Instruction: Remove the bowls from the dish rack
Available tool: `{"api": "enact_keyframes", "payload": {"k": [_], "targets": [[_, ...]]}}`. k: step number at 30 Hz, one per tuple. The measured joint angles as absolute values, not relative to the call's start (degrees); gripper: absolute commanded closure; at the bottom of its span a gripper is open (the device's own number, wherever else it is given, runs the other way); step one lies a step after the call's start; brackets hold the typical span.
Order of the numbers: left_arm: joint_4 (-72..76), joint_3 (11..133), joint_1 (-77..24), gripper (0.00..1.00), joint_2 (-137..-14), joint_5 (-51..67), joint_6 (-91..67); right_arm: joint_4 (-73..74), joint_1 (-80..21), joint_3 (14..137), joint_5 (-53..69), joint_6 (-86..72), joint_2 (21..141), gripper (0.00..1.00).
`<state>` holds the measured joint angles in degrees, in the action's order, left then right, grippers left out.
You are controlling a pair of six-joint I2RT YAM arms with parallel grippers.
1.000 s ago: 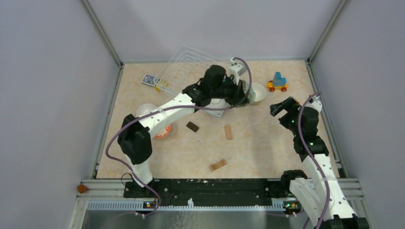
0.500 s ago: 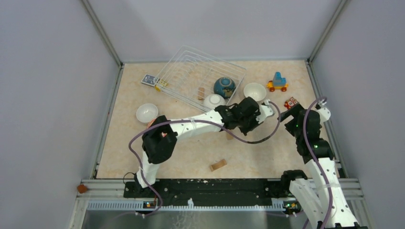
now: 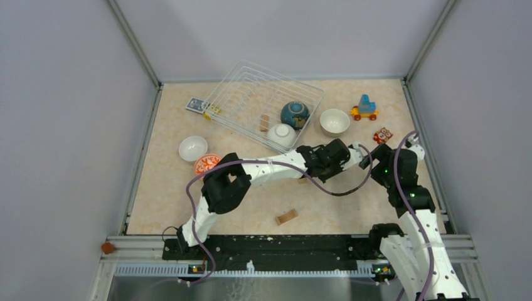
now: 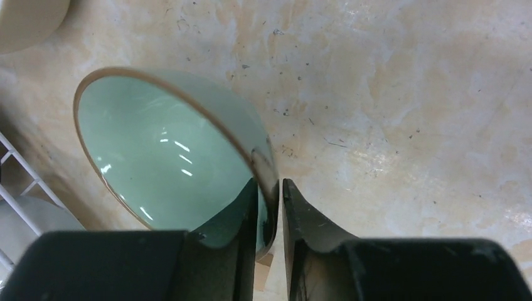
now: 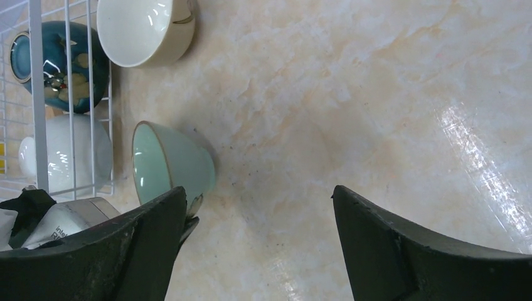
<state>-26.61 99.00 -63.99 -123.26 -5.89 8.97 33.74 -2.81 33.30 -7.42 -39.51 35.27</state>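
The left end effector (image 4: 271, 195) is closed to a narrow gap on the rim of the mint green bowl (image 4: 164, 149), one finger inside the wall and one outside. It holds the bowl out over bare table (image 4: 401, 106), past the right-hand edge of the dish rack (image 3: 246, 94) and near the beige bowl (image 3: 334, 121), which sits upright on the table. The held bowl is tipped well over: in the right wrist view its mouth faces sideways toward the rack and its foot points away. Whether the foot touches the table cannot be told. The left arm must therefore level the bowl before letting go. The right end effector (image 5: 258, 193) is spread wide and empty, just beside the bowl. A dark blue bowl (image 3: 295, 115) and a white bowl (image 3: 281, 133) lie in the rack.
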Motion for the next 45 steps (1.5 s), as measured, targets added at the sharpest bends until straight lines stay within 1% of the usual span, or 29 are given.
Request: {"api": "enact_keyframes", "payload": {"k": [5,7,13,18,20,22,27,33,35,37,41,43,45], "targets": [[-27.0,100.0,-64.5,0.52,-123.3,-6.2,8.8,34.2,-2.8,32.9,-8.9,-41.6,34.9,0.16],[-28.0,100.9,-64.6,0.47,-123.4,-5.8,8.7,34.1,-2.8,32.4,-9.6,-42.9,34.7,0.18],[-30.1,103.9,-65.3,0.44,-123.6,-5.6,7.9,32.5,-2.8,29.7,-8.5,-44.8,34.5,0.26],[-30.1,103.4,-65.3,0.44,-123.2,-5.5,7.0,28.9,-2.8,27.4,-3.4,-44.7,35.8,0.35],[-29.7,102.0,-65.3,0.41,-122.1,-5.7,6.4,27.3,-2.8,26.9,-1.1,-44.6,37.1,0.39],[-29.5,99.7,-65.4,0.39,-120.0,-6.2,5.9,24.9,-2.8,26.7,1.7,-44.1,39.2,0.40],[-25.6,93.0,-65.2,0.36,-112.8,-10.0,4.0,20.1,-2.8,26.7,7.5,-42.6,45.1,0.53],[-19.5,84.4,-62.4,0.35,-103.1,-11.5,0.3,15.7,-2.8,26.7,11.6,-42.0,51.7,0.57],[-17.0,81.1,-60.8,0.33,-99.9,-11.7,-1.1,14.3,-2.8,26.7,12.3,-42.0,53.6,0.59],[-14.9,77.9,-59.2,0.30,-97.0,-11.7,-2.3,13.3,-2.8,26.7,12.8,-42.0,55.0,0.60],[-10.8,70.7,-55.8,0.27,-90.6,-11.6,-5.1,11.2,-2.8,26.6,13.1,-42.0,57.5,0.60],[-8.9,67.4,-54.3,0.25,-87.7,-11.5,-6.4,10.6,-2.8,26.6,13.1,-42.0,58.7,0.69],[-7.0,64.3,-53.1,0.21,-84.8,-11.8,-7.6,9.8,-2.8,26.6,13.1,-42.0,59.7,0.70]]}}
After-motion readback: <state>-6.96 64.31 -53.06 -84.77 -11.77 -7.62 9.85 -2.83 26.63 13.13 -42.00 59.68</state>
